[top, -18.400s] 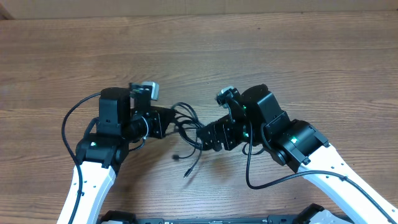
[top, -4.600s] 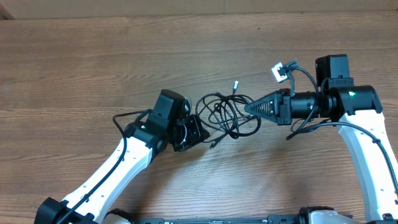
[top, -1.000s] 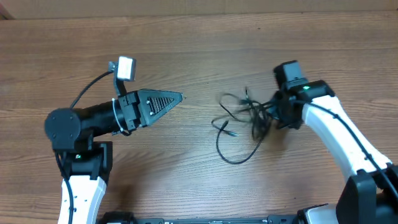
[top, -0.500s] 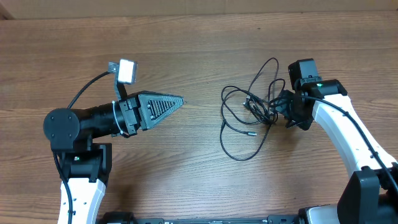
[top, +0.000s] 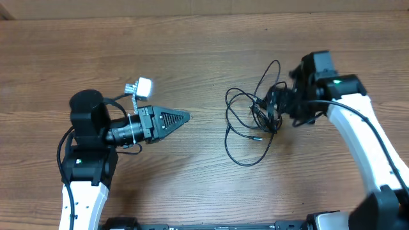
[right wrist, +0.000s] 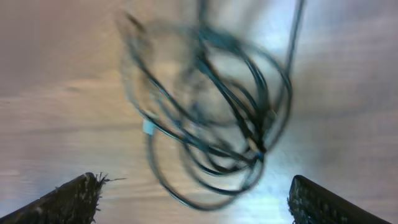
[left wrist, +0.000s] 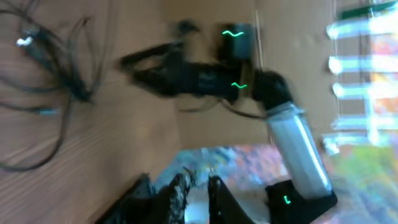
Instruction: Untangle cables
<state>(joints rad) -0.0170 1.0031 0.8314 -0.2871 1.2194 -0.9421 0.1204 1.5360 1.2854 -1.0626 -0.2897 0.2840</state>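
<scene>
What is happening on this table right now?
The job is to untangle the cables, which lie in a loose tangle on the wooden table. The right gripper hovers over the tangle, jaws wide open, gripping nothing. The left gripper is apart from the cables, closed and empty.

The right hand (right wrist: 193,193) has sprung wide open in the last second. The cables (top: 261,117) now lie loose on the tabletop (top: 192,51) just ahead of it, where a moment ago they were bunched against its fingers. The tangle has travelled from the middle to the right side and spread out, one loop now reaching toward the far edge. The left arm has left the tangle for the left side and has just folded in closer behind the left hand (top: 185,117).
</scene>
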